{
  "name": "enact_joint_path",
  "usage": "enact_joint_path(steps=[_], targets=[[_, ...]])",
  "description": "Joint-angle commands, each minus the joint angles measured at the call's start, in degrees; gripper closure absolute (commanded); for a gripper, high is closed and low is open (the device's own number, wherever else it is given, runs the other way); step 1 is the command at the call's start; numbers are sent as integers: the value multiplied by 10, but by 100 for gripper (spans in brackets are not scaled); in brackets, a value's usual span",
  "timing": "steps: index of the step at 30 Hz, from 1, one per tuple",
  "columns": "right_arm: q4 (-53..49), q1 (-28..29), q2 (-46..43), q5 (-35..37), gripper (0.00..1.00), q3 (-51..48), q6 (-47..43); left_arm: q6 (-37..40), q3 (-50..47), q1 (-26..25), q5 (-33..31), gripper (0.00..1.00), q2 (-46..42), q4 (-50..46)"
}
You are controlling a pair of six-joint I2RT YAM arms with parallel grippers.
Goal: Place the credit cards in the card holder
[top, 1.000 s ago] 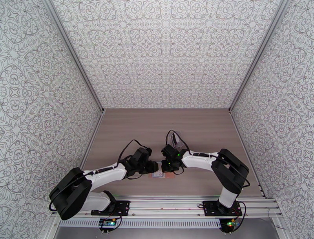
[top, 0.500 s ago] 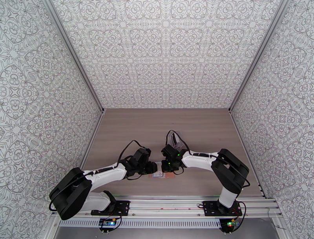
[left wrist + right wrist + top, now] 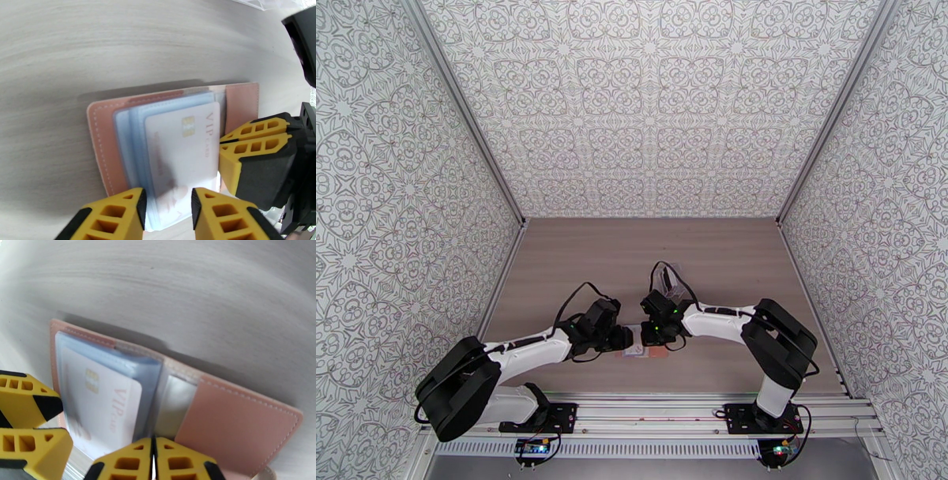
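Observation:
The card holder (image 3: 103,152) lies open and flat on the table, pink leather with blue-grey pockets (image 3: 130,362). A white credit card (image 3: 185,154) with a gold chip and "VIP" lettering sits partly inside a pocket. Its near end sticks out toward my left gripper (image 3: 168,197). That gripper is open, its fingers straddling the card's end from above. My right gripper (image 3: 154,447) is shut. Its tips rest on the holder near the fold, beside the card's (image 3: 104,409) long edge. In the top view both grippers meet over the holder (image 3: 646,354), the left (image 3: 624,338) and the right (image 3: 657,338).
A crinkly clear plastic pouch (image 3: 675,283) lies just beyond the right wrist. The right gripper's (image 3: 237,138) body crowds the holder's right flap (image 3: 241,425). The walls stand far off, and the table's near rail (image 3: 648,406) is close in front of the holder.

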Motion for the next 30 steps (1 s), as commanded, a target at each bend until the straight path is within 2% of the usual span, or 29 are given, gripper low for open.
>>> enact_joint_path(steps=[1,30], targets=[[2,3,11,9,89,-21,3,5,19,-8,-3,61,-1,-4],[-2,4,13,7,89,-17,1,7,29,-10,-12,61,18,-17]])
